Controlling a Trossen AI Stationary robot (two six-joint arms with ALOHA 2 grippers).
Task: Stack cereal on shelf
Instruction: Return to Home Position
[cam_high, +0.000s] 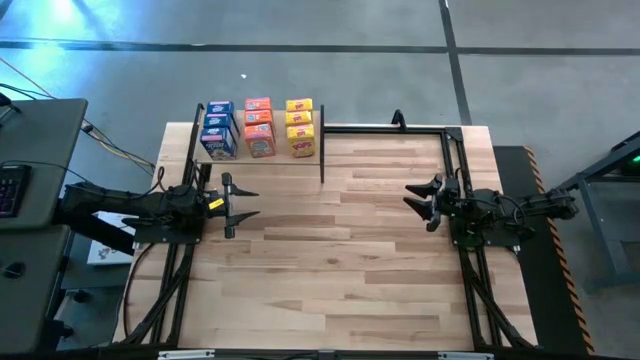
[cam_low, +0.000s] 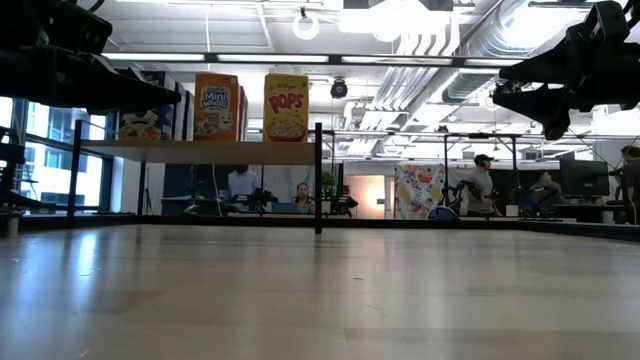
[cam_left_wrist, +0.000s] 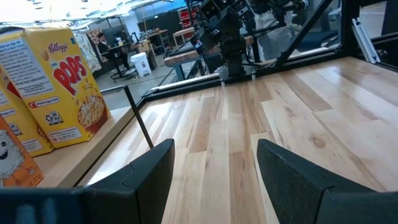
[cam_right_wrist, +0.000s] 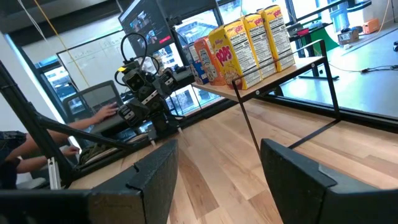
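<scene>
Fingers (cam_left_wrist: 149, 174) parted partway, gripping nothing, on left gripper (cam_high: 243, 204) and right gripper (cam_high: 412, 197), facing across tabletop (cam_high: 350, 260). Beyond, 9 cereal (cam_high: 258, 128) boxes lined on shelf (cam_low: 200, 151): yellow "Kellogg's POPS", orange "Mini Wheats", blue unreadable.

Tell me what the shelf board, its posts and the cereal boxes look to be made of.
Shelf board: looks like light wood with a matte finish and a pale wood tone; whether it is solid or veneer can't be told. Posts: probably metal, being thin, straight and black-coated. Cereal boxes: printed cardboard, slightly glossy, with crisp folded edges.
</scene>
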